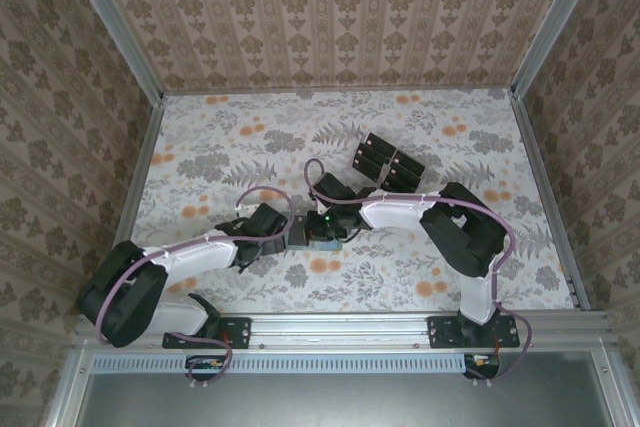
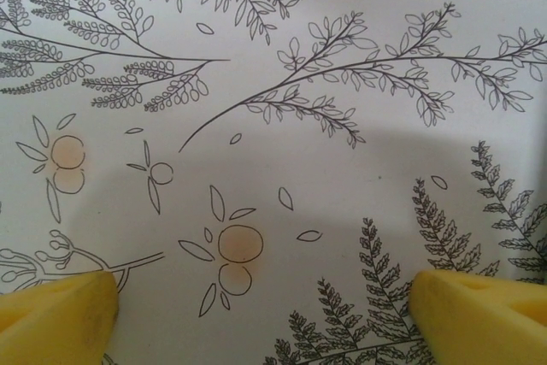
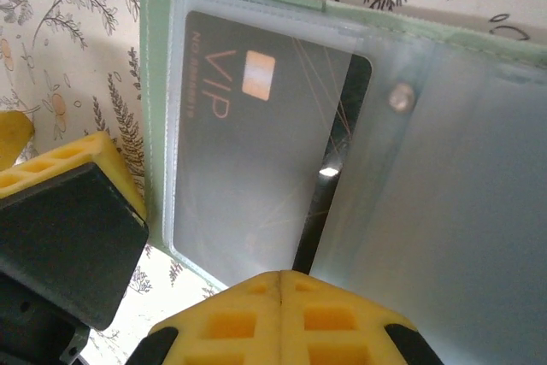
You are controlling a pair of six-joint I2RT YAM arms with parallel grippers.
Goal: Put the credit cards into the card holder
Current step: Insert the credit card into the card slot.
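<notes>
Sage-green card holder [image 3: 158, 83] lies open right ahead of my right tool [image 3: 280, 290], whose fingers are pinching its edge. The black card [image 3: 256, 168] sits mostly sleeved, its long axis pointing away from me and one strip exposed on the right. My left tool [image 2: 265, 305] gapes over bare worktop [image 2: 342, 6].

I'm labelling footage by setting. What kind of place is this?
Probably a purpose-built robot test booth rather than a home: wallpapered panels held in aluminium framing, a floral-covered table, and the left arm and right arm bolted to a rail at its near edge.
</notes>
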